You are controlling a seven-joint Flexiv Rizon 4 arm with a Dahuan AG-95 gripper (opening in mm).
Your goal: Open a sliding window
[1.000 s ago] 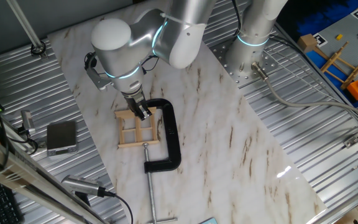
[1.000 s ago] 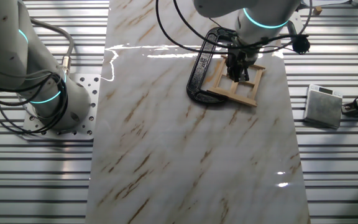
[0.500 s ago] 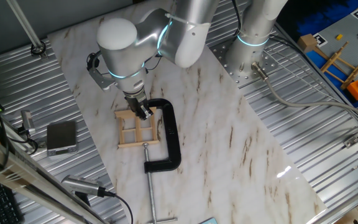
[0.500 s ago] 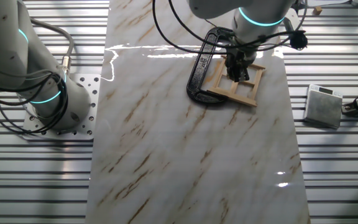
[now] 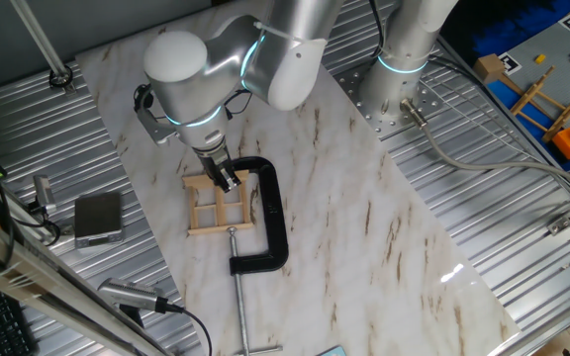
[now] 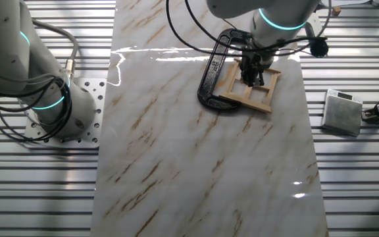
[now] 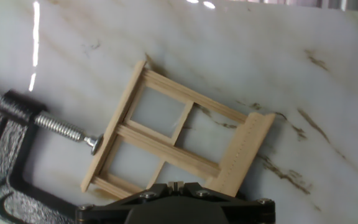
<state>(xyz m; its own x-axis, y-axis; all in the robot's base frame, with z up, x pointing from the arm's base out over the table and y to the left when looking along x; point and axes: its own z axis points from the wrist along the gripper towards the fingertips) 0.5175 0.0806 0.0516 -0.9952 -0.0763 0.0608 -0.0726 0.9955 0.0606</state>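
Left of centre in one fixed view, on the marble-patterned tabletop (image 5: 364,227), lies the sliding window (image 5: 218,209), a small pale wooden frame with cross-bar panes, flat on the surface; in the other fixed view it sits in the upper right of centre (image 6: 252,91). In the hand view it occupies the middle of the frame (image 7: 173,138), set at an angle, with a wider flat slat along its right edge. The gripper (image 5: 225,178) stands directly over the window's upper part, pointing down, its tips at or just above the wood; contact cannot be confirmed. In the other fixed view the gripper (image 6: 252,71) covers the window's far portion. How far the fingers are parted, and whether they hold anything, cannot be told: the fixed views show them too small, and the hand view shows only the dark underside of the hand along the bottom edge. A black C-clamp (image 5: 270,223) lies beside the window's right side in one fixed view, its screw running down towards the bottom edge; the hand view shows the clamp (image 7: 8,163) at lower left, its threaded screw pad pressed against the window's left rail. Left of the tabletop, on the ribbed metal surface, rests a small grey box (image 5: 98,218). At upper right sits a wooden rack (image 5: 542,99) near a black-and-white square marker (image 5: 509,63). No legible writing or brand is visible in any view.
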